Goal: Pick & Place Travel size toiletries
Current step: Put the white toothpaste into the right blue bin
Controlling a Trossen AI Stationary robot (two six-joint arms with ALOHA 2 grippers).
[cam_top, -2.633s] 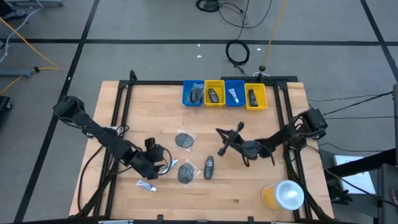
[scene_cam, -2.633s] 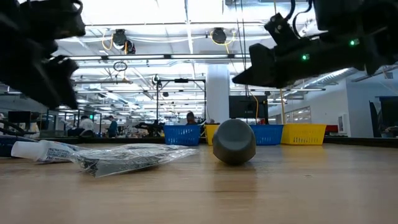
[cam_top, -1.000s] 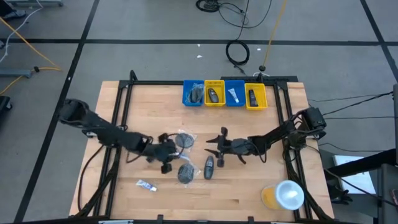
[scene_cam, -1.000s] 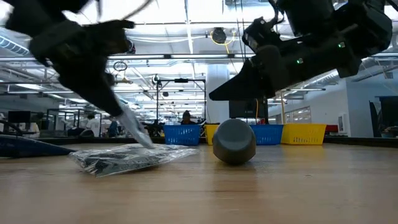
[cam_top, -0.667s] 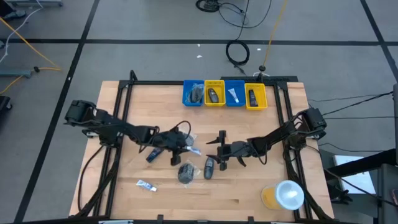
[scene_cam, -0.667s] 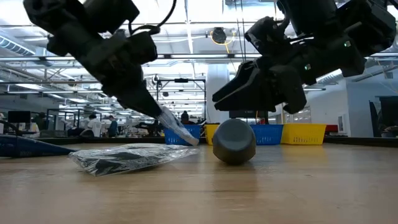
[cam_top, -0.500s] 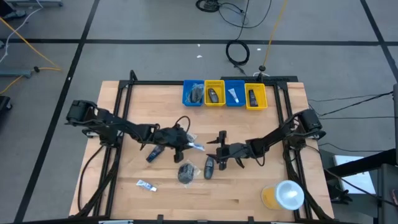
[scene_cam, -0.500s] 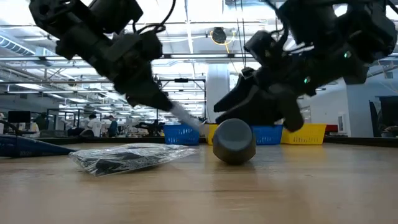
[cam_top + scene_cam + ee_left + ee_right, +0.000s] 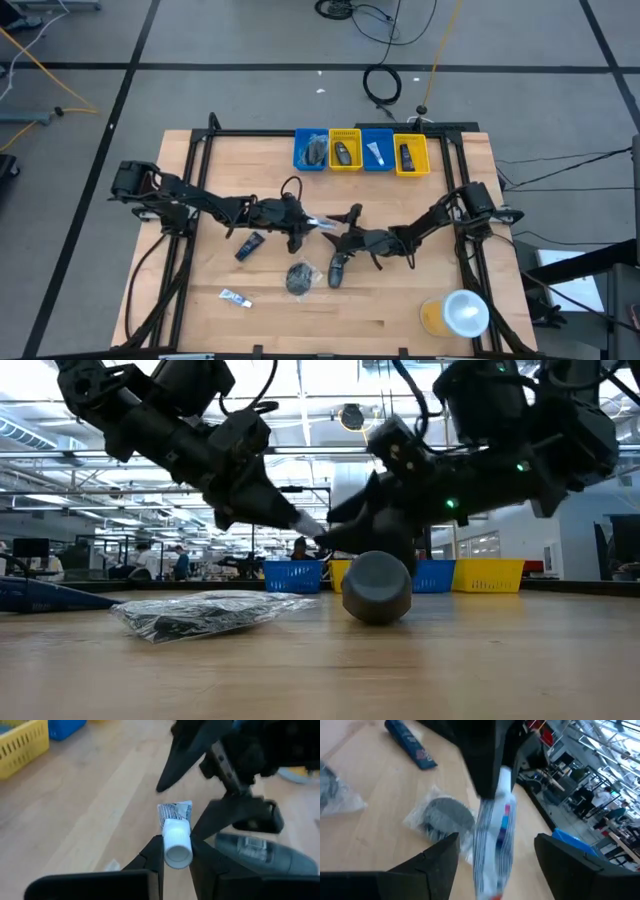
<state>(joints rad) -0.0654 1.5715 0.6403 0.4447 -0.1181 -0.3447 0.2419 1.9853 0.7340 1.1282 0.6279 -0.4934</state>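
Observation:
A small white tube (image 9: 175, 827) hangs above the table's middle, with my left gripper (image 9: 303, 222) shut on it; the tube points toward the table's right. My right gripper (image 9: 341, 228) comes from the right and is open, one finger (image 9: 432, 865) on each side of the tube's flat crimped end (image 9: 495, 830), with a gap to it. Below them on the table lie a dark bottle (image 9: 337, 268), a clear-wrapped dark round piece (image 9: 299, 278), a dark blue tube (image 9: 250, 245) and a small pale item (image 9: 236, 296). My left gripper pinches the tube's white cap end (image 9: 177, 849) between its two fingers. The fingers slant down from the table's left and lie along the tube. The tube sticks out beyond the fingertips, lifted clear of the table, its crimped end (image 9: 175, 811) away from the gripper.
Several small blue and yellow bins (image 9: 345, 150) with items in them stand in a row at the far edge. A yellow cup with a white lid (image 9: 458, 314) stands at the near right. Another wrapped round piece (image 9: 440, 817) lies under the grippers.
My left gripper has carried the white tube toward the table's right and far edge, clear of the wood, up to my right gripper. My right gripper has edged toward the table's left, and its fingers now stand around the tube's crimped end.

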